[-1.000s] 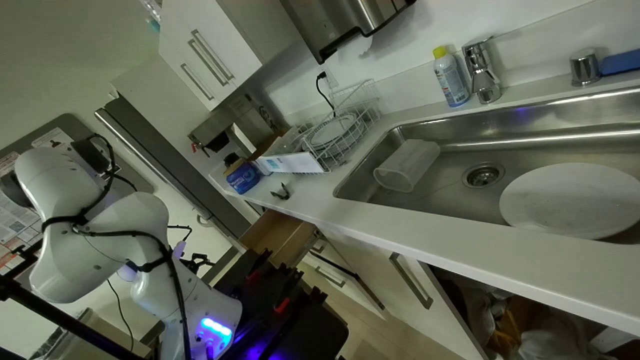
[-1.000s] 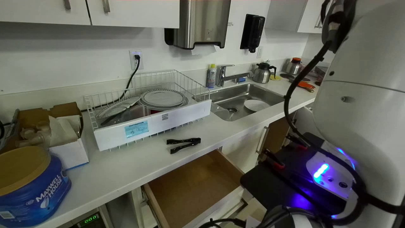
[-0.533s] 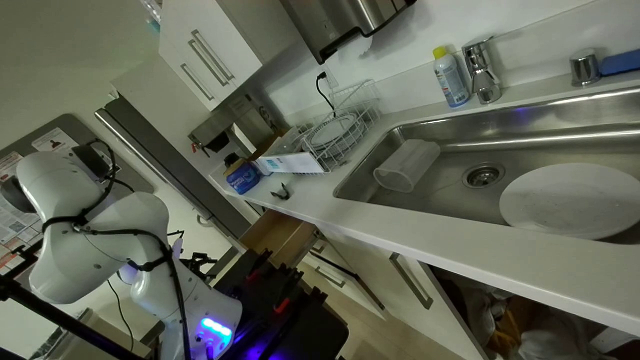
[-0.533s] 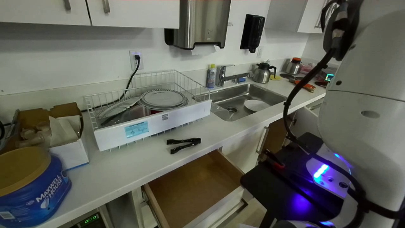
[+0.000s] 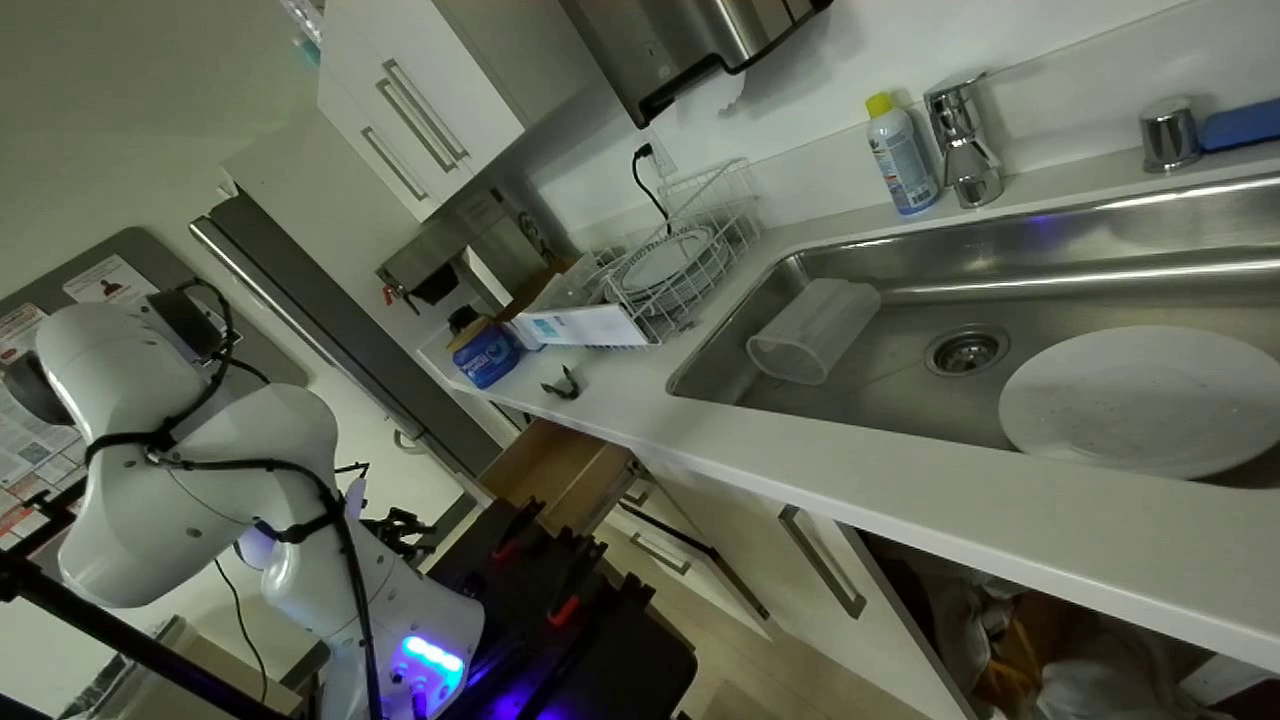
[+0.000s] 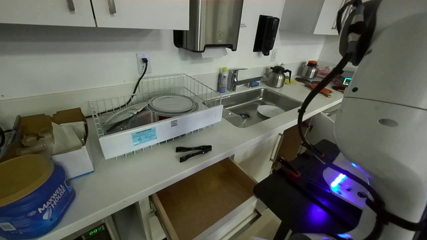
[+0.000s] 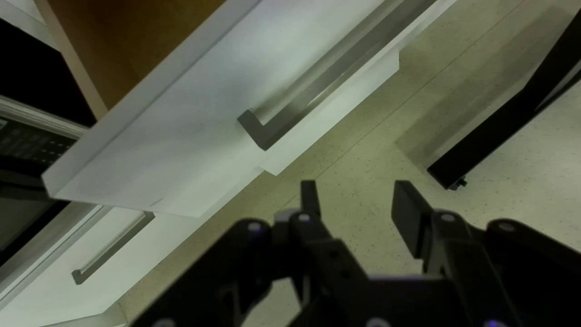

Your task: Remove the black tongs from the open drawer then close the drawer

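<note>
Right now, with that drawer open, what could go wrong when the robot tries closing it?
The handle juts from the drawer, so the open claw might snag it instead of pushing squarely. The black tongs lie near the front edge of the counter; a bump might knock them into the drawer.

Black cables (image 6: 302,115) line the rounded white arm (image 6: 383,136).

The tongs (image 6: 200,147) lie on the counter (image 6: 140,173) between its front edge and the dish rack (image 6: 186,120), the drawer (image 6: 206,196) out below. Right of the rack I see the sink (image 6: 250,104); by the left front corner, the canister (image 6: 55,195) stands before the box (image 6: 75,160).
</note>
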Robot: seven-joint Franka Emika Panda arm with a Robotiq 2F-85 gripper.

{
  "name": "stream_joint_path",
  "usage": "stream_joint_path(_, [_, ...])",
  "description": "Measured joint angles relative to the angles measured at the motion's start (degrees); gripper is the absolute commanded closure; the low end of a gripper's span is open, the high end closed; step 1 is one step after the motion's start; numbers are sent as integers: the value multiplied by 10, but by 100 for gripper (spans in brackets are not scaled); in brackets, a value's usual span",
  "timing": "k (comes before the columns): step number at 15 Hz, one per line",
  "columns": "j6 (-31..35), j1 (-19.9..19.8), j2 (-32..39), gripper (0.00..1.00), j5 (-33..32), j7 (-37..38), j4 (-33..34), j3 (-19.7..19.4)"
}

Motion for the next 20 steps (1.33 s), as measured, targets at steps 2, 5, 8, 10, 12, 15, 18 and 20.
stream_joint_path(2, [-9,0,2,98,-23,7,0,-3])
stream_joint_path(5, [-31,-5,3,100,-57,7,-1,-8])
stream_joint_path(8, [-37,-20,6,100,-75,7,-5,-8])
stream_joint_path(10, [-37,-35,11,100,-88,7,-6,-8])
stream_joint_path(12, [-37,-53,16,100,-102,7,-8,-8])
stream_joint_path(15, [-37,-82,22,100,-124,7,-10,-8])
stream_joint_path(18, [-37,-104,26,100,-148,7,-11,-5])
stream_joint_path(20, [-37,-117,28,100,-168,7,-13,-5])
